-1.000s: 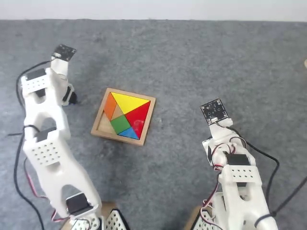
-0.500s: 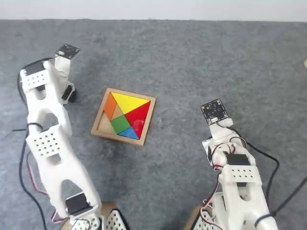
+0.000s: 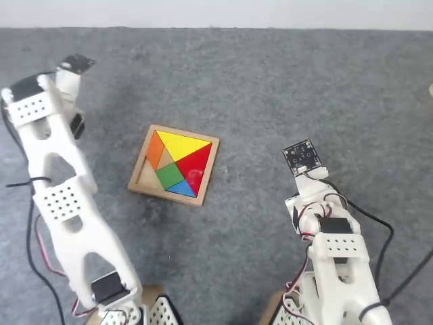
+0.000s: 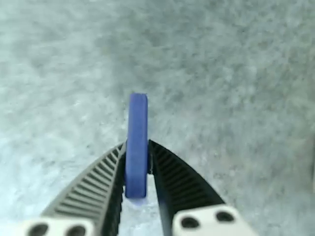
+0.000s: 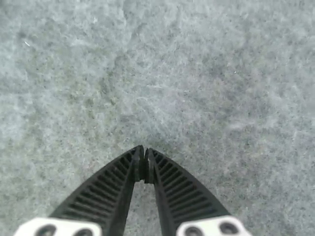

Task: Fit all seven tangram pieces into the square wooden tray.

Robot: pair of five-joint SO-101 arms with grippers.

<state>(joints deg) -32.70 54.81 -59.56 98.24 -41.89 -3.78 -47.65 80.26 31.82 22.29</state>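
The square wooden tray (image 3: 141, 184) lies mid-table, turned slightly. In it sit orange (image 3: 155, 148), yellow (image 3: 181, 144), red (image 3: 195, 162), green (image 3: 170, 175) and small blue (image 3: 183, 188) pieces, with bare wood showing at its near left corner. My left gripper (image 4: 137, 145) is shut on a blue piece (image 4: 138, 123), held on edge above the grey carpet. The left arm (image 3: 42, 112) stands left of the tray, well apart from it. My right gripper (image 5: 143, 164) is shut with nothing in it, over bare carpet. The right arm (image 3: 318, 203) is right of the tray.
Grey carpet (image 3: 270, 88) covers the whole table, with open room behind and to the right of the tray. Both arm bases stand at the near edge. A pale wall strip runs along the far edge.
The left arm has swung further left and away from the tray. The right arm and the tray have not moved.
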